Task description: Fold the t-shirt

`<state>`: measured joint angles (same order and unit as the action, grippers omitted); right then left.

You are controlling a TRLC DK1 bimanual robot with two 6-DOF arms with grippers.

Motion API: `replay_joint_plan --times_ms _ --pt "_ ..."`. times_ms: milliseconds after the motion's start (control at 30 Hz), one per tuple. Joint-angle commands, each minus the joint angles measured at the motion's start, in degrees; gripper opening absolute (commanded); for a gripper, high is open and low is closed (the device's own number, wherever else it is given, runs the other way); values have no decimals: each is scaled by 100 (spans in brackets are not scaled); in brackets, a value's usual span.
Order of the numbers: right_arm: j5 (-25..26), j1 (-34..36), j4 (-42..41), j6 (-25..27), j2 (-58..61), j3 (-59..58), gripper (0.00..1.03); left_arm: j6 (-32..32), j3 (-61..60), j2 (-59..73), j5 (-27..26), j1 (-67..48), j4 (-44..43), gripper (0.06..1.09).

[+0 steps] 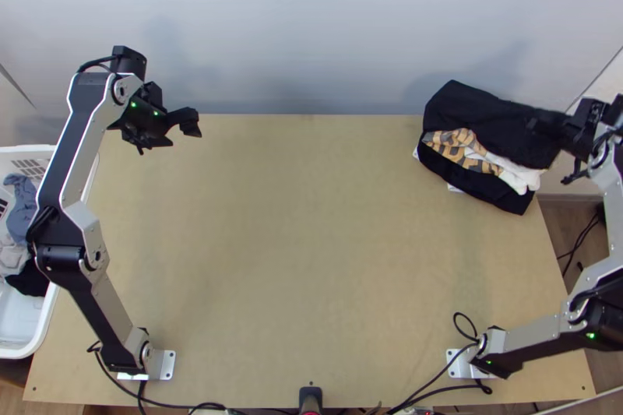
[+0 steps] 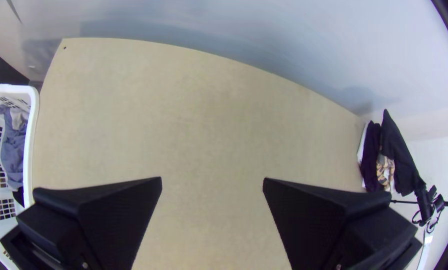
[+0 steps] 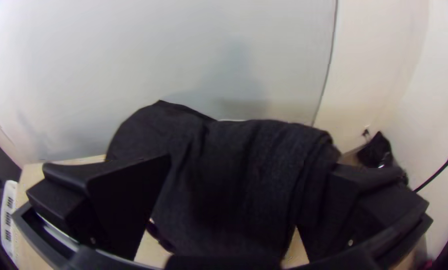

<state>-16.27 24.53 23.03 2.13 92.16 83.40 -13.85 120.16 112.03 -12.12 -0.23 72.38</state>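
My left gripper (image 1: 174, 138) gapes above flat light-wood table (image 1: 296, 259); right gripper (image 1: 562, 147), wide too, at rumpled black cloth garment (image 1: 487, 115).

Table (image 1: 296, 251): flat top, light wood, pale tan. At far right corner, a pile of cloth (image 1: 479, 184): black at bottom, tan-and-grey patterned and white layers between, black uppermost. Near edge: two pale metal mounting plates (image 1: 166, 365), one toward each side; thin black cables run beside them.
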Motion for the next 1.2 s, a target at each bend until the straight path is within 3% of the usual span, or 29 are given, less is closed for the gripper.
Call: replay_joint_plan --times_ms 0,67,167,333,667,767,900,1000,1167 --pt "2111 104 -1556 1360 -497 -1423 100 31 -63 -146 -1 23 4 104" --pt "2629 174 -2197 1993 -620 -1827 100 40 -63 -190 -1 32 -5 104" --pt "3007 289 -2514 2388 -761 -1976 99 101 -63 -243 -1 32 -5 104" --pt "3288 131 -3182 2512 -1033 -1642 99 128 -45 -243 -1 49 -31 104" --pt "3218 -1241 -3129 877 -638 -684 99 154 -45 -234 -1 93 -40 104" --pt "2919 -1513 -2180 -354 -207 -403 99 154 -45 -225 -1 111 -40 104" --pt "1944 -1469 -501 -2287 698 274 99 172 -45 -199 -1 172 -31 104" --pt "1917 -1487 -633 -2410 1023 54 99 189 -36 -173 -1 208 -40 104" --pt "2383 -1399 -2320 -2112 1577 -491 99 189 -19 -93 -1 234 -57 104"
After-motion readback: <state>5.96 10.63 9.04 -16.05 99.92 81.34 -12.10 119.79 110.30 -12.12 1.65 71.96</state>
